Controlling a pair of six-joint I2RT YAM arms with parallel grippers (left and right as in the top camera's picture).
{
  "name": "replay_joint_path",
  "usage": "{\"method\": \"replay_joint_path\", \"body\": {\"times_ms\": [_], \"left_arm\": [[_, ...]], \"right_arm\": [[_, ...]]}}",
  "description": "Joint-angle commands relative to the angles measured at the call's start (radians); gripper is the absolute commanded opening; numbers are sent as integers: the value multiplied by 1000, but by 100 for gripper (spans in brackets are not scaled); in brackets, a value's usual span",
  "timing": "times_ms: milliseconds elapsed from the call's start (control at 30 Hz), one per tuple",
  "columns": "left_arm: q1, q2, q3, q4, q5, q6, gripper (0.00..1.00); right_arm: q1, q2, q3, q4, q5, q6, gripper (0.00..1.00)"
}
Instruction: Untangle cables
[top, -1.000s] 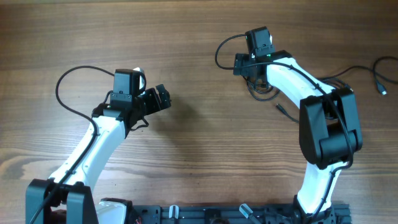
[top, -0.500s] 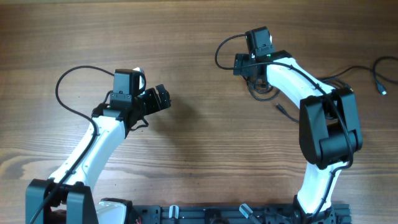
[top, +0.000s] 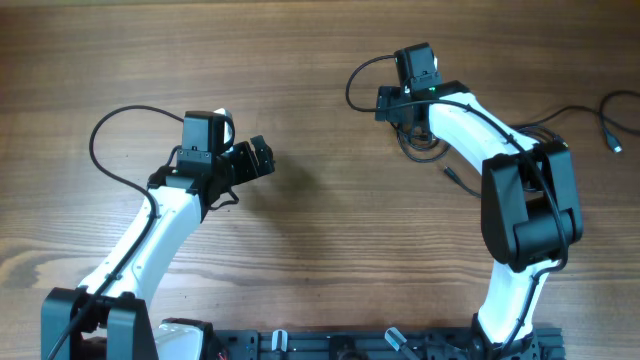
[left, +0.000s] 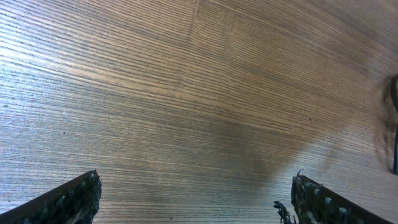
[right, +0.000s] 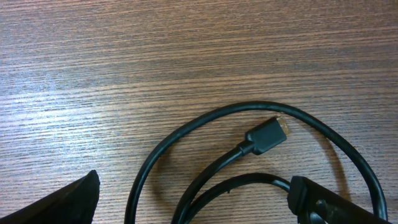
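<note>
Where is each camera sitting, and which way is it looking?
Overhead: above the table, looking straight down; shows the left arm and right arm.
Left wrist: on the left arm, facing down at mostly bare wood; open left hand fingertips in the bottom corners.
Right wrist: on the right arm, facing down at a looped black cable and its plug; open right hand fingertips at the bottom.
Shared: overhead and right wrist both seem to show that cable.

No lettering, label, brand, number or sign can be read anywhere, neither on the cables (right: 261, 140) lying just ahead of the right gripper (right: 194, 186) nor on the wooden table (left: 186, 93) ahead of the left gripper (left: 196, 180).
</note>
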Motion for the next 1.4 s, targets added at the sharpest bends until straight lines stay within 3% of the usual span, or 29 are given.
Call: {"method": "replay_joint_path", "body": {"times_ms": [0,833,1100,1367], "left_arm": [[-3,10,-6,-1,8,15,100],[-3,10,-6,-1,8,15,100],[-3,10,-6,-1,8,15,100],[-3,10,-6,-1,8,15,100]], "right_arm": [[2,-22,-4,3,15,-12,100],[48,-84,-4,10,15,-12,100],[172,-395,-4,10,14,-12,100],[180,-775,-4,8,15,-11,100]]}}
